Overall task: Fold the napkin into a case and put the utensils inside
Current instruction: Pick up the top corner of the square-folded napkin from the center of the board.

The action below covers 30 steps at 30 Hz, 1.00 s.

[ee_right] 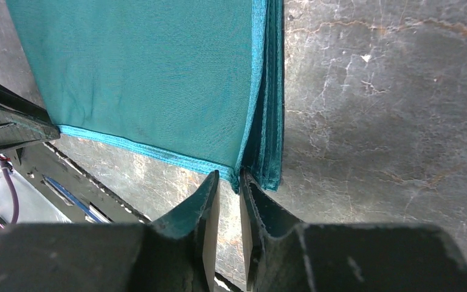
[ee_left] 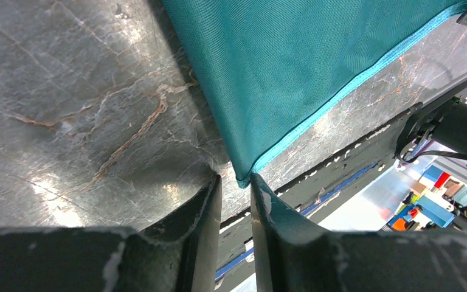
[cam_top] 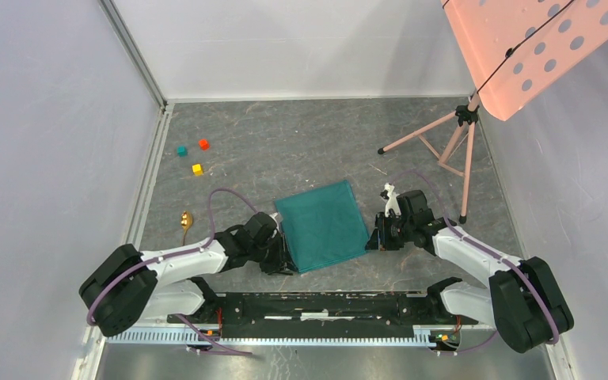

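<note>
While napkin (cam_top: 321,225) lies folded, left claw (ee_left: 236,182) and right claw (ee_right: 229,177) are at near corners; blue utensil unseen.

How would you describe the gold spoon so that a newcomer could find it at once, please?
Start at the teal napkin in the middle of the grey table, then look left past the left arm. The gold spoon lies there alone near the table's left edge. It is shiny metal and slim, unlike the three small coloured cubes farther back.

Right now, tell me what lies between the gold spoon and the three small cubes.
Only bare table: in the top view, nothing sits between the spoon and the cubes, which lie farther from the arms.
</note>
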Motion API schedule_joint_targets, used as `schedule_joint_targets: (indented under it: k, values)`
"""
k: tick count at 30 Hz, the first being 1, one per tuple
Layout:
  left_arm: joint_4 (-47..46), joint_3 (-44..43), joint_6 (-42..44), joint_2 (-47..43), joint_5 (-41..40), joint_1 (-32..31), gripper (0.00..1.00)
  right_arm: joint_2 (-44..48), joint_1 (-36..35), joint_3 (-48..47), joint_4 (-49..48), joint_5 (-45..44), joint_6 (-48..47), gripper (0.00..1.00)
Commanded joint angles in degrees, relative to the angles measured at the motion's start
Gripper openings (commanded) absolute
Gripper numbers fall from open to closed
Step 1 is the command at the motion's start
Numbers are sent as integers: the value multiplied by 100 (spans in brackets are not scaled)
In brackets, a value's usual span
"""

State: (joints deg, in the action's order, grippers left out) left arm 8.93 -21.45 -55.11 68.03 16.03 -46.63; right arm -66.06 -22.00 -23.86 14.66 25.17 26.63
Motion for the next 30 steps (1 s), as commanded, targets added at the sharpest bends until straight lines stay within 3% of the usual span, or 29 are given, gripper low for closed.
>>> schedule_joint_targets:
  k: [1,7,12,17,27,30]
  values:
    - [377,57,-70,-117,-278,-21,33,12,25,-190,-93,-98,-103,22]
    - [660,-8,-86,-422,-371,-19,42,56,20,-215,-11,-206,-182,13]
    - [595,-45,-98,-355,-456,-21,43,49,12,-331,45,-265,-387,0]
    - [309,-70,-74,48,-367,-21,41,-69,-3,-400,-71,69,-432,0]
    - [215,156,-113,26,-352,-17,41,-210,-307,-551,-337,314,-363,0]
    - [213,159,-131,-149,-222,-21,53,-223,-380,-646,-280,270,-391,0]
